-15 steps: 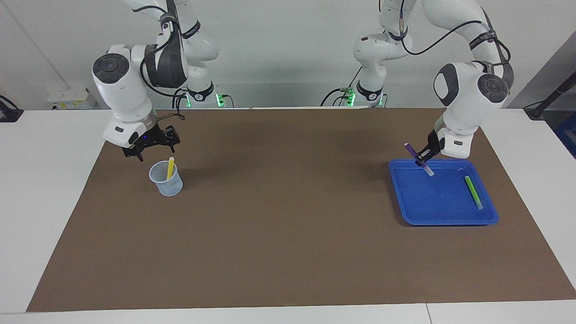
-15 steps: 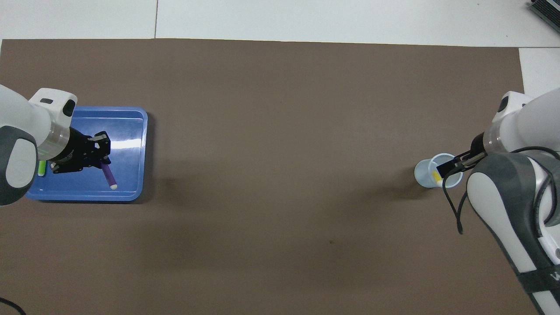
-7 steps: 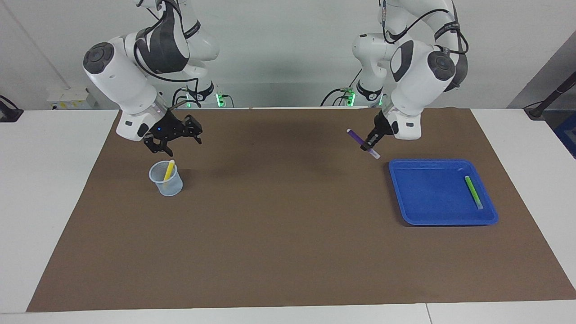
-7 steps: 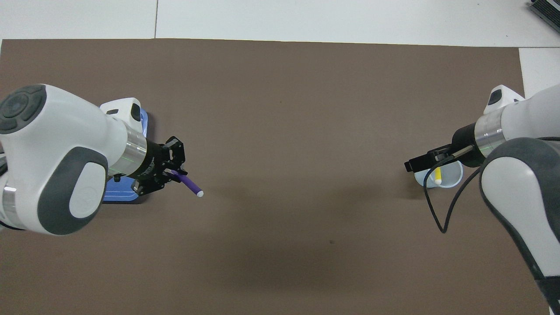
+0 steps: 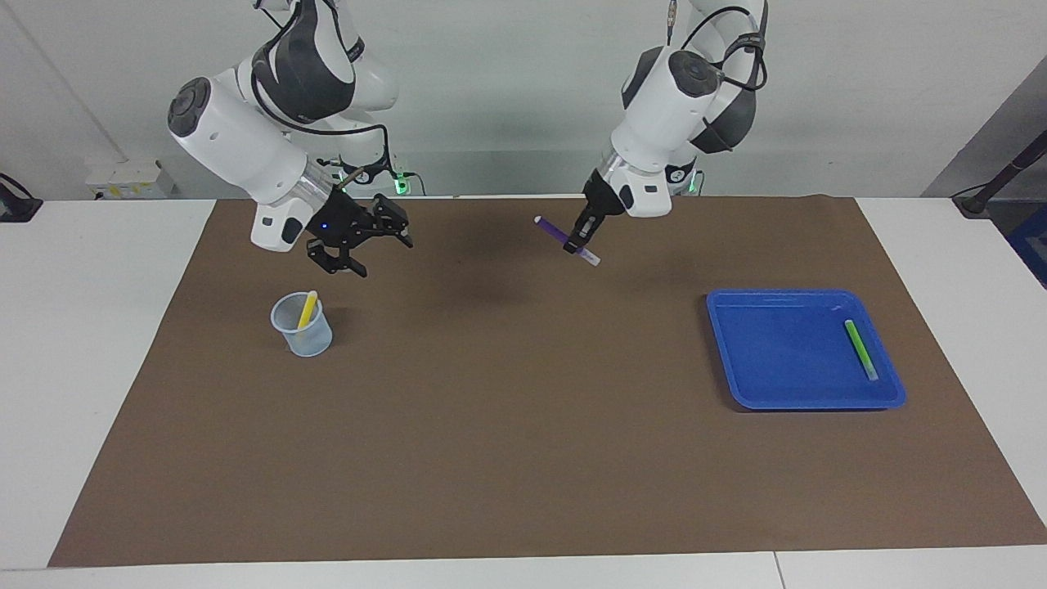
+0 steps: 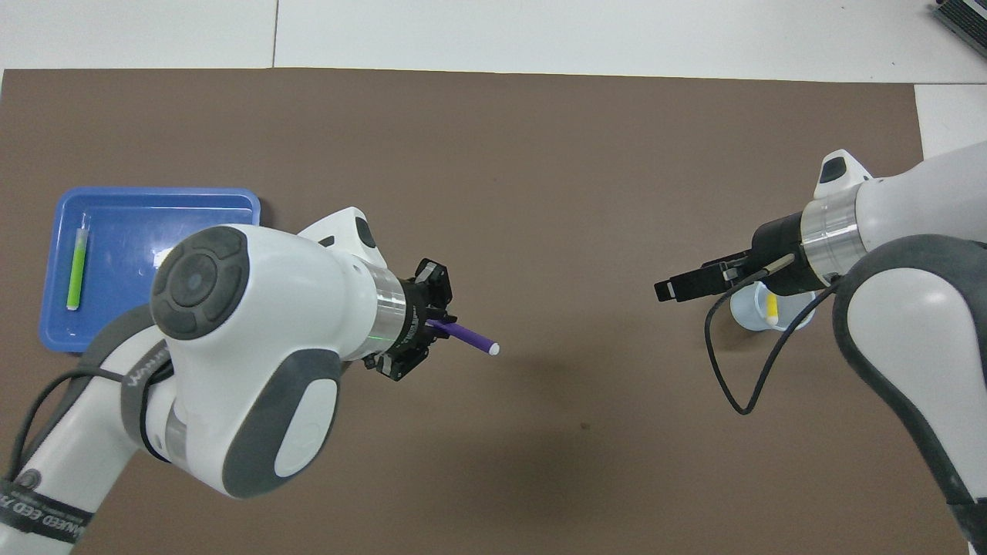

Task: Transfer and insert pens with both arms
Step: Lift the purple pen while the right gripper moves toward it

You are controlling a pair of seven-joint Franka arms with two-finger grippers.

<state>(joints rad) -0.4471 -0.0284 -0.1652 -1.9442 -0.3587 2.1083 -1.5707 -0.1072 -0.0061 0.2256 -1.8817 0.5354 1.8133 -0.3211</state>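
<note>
My left gripper [image 5: 576, 243] is shut on the purple pen [image 5: 559, 233], which hangs tilted in the air over the brown mat near the table's middle. Seen from above, the purple pen [image 6: 467, 338] sticks out of the left gripper [image 6: 436, 323] with its pale tip toward the right arm. My right gripper [image 5: 382, 254] hovers open and holds nothing, over the mat beside the cup and toward the middle; from above the right gripper [image 6: 672, 287] points at the left one. The yellow pen [image 5: 307, 308] stands in the clear cup [image 5: 303, 329]. The green pen [image 5: 859, 348] lies in the blue tray [image 5: 806, 402].
A brown mat [image 5: 523, 458] covers most of the white table. The blue tray [image 6: 154, 202] sits at the left arm's end and the cup [image 6: 746, 316], half under the right arm from above, at the right arm's end. A black cable loop [image 6: 732, 385] hangs from the right wrist.
The left gripper has lifted the purple pen out of the tray and carried it toward the middle. The right gripper has left its place over the cup and swung toward the middle, staying open.
</note>
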